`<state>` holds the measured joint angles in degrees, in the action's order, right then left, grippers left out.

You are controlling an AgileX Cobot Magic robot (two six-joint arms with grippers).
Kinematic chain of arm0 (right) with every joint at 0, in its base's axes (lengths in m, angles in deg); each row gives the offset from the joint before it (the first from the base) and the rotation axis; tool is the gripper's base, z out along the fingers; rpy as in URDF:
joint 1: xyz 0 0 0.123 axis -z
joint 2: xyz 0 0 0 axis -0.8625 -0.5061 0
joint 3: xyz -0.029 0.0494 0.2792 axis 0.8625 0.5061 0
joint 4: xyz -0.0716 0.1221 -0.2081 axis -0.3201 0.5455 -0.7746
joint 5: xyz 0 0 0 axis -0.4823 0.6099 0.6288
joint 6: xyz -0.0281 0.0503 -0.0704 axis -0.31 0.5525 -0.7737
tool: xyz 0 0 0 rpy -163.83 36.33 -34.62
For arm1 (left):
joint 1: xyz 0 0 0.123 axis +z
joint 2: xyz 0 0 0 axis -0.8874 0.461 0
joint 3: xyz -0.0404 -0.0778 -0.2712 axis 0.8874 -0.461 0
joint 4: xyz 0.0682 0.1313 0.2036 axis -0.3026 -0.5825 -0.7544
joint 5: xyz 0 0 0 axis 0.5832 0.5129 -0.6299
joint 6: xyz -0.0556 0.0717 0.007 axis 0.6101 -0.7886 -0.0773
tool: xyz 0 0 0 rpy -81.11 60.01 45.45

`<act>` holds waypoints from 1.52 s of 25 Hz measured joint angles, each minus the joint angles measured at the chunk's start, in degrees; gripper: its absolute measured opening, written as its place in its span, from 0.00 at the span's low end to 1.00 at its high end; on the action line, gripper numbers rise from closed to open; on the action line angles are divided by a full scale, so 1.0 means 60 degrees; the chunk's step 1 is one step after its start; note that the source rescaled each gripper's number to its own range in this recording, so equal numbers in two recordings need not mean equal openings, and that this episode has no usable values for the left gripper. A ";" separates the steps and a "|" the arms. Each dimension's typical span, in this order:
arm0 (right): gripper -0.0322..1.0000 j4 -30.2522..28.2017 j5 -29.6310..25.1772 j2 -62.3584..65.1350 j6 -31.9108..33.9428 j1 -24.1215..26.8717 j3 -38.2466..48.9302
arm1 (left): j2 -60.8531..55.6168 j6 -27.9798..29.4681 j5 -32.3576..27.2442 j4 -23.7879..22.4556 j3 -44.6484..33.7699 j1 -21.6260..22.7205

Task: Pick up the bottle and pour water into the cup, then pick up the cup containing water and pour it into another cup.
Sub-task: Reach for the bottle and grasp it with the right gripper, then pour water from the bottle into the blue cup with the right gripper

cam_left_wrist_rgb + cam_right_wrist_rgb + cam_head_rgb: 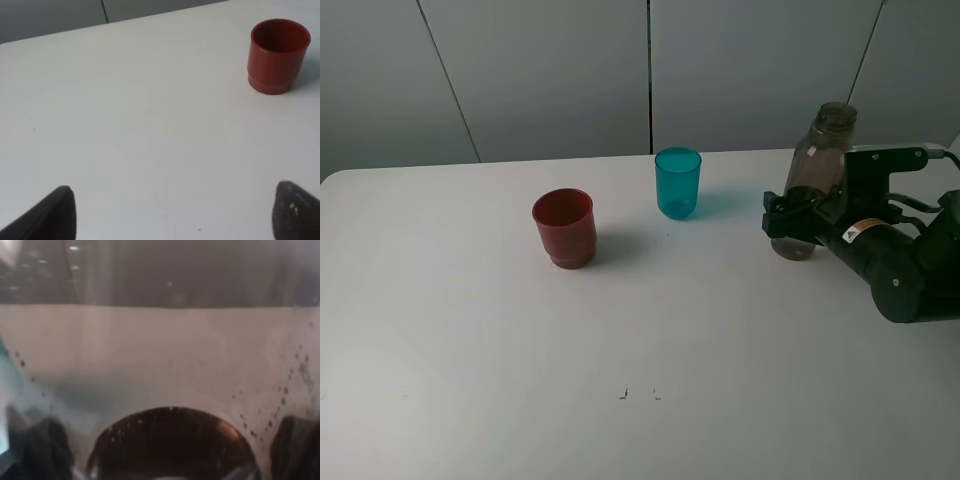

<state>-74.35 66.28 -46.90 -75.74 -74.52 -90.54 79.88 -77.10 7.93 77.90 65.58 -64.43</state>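
- The tall, smoky grey-brown, see-through plastic bottle [817, 165] stands on the white worktop [720, 350], well apart from the see-through teal-blue plastic cup [678, 183].
- My right claw [790, 218] is wide open, with one finger on each side of the bottle's low part.
- My left claw [170, 215] is open too and grips nothing.
- I think the bottle is smooth, thin and bendy, so I should squeeze its wide body gently, not the neck.

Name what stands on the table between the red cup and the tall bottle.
The teal-blue tumbler stands between the red cup and the bottle, set slightly farther back; the exterior high view shows it.
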 joint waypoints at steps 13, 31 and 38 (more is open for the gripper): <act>1.00 0.0019 0.0375 0.0000 0.0146 0.0000 0.0000 | 0.0000 0.0000 0.0000 0.0000 0.0000 0.0000; 0.08 -0.0186 0.0313 -0.0019 0.0585 0.0000 -0.0260 | 0.0000 0.0000 0.0000 0.0000 0.0000 0.0000; 0.08 -0.0260 0.0313 -0.0019 0.0585 0.0000 -0.0260 | 0.0000 0.0000 0.0000 0.0000 0.0000 0.0000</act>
<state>-75.91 68.16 -47.02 -72.23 -74.52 -92.10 79.88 -77.10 7.93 77.90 65.58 -64.43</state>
